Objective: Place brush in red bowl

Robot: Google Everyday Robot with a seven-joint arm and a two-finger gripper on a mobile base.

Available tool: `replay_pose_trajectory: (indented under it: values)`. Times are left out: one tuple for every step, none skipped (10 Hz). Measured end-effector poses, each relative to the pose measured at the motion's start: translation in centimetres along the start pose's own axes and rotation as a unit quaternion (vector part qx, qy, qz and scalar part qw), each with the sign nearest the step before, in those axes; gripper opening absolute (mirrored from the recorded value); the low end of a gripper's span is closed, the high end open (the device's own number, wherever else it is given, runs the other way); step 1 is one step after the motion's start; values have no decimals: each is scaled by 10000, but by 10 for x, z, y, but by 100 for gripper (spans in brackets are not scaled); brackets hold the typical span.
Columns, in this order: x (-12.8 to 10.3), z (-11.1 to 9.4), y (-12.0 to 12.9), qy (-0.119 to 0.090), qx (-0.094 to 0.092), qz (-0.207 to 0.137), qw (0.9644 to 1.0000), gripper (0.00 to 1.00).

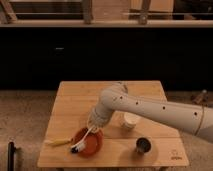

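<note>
The red bowl (90, 142) sits on the front left part of the wooden table (112, 97). The brush (84, 139) lies slanted across the bowl, its white handle pointing up toward the gripper and its dark head (74, 149) at the bowl's front left rim. My gripper (93, 123) hangs at the end of the white arm (150, 107), just above the bowl's back rim, at the top end of the brush handle. The arm's wrist hides how the gripper meets the handle.
A yellow elongated thing (59, 142) lies just left of the bowl. A white paper cup (131, 120) stands to the right of the gripper, under the arm. A small dark cup (143, 145) stands near the front right. The table's front edge is close below the bowl.
</note>
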Motion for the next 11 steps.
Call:
replay_pose_trajectory:
  values:
    - [2, 4, 1, -73, 38, 76, 9999, 1]
    - [5, 8, 2, -170, 76, 136, 9997, 1]
    - [5, 11, 1, -274, 96, 143, 9995, 1]
    - [4, 16, -2, -394, 97, 130, 9991, 1]
    - [2, 20, -4, -481, 85, 111, 9987, 1]
    - [1, 23, -6, -552, 80, 100, 9984, 1]
    - [0, 27, -7, -656, 65, 84, 9978, 1]
    - [-1, 30, -9, -741, 50, 59, 9972, 1]
    - [-3, 34, -10, -810, 40, 40, 9967, 1]
    - [-5, 38, -10, -888, 10, 20, 9961, 1]
    - [-6, 42, -9, -950, -12, 31, 9955, 3]
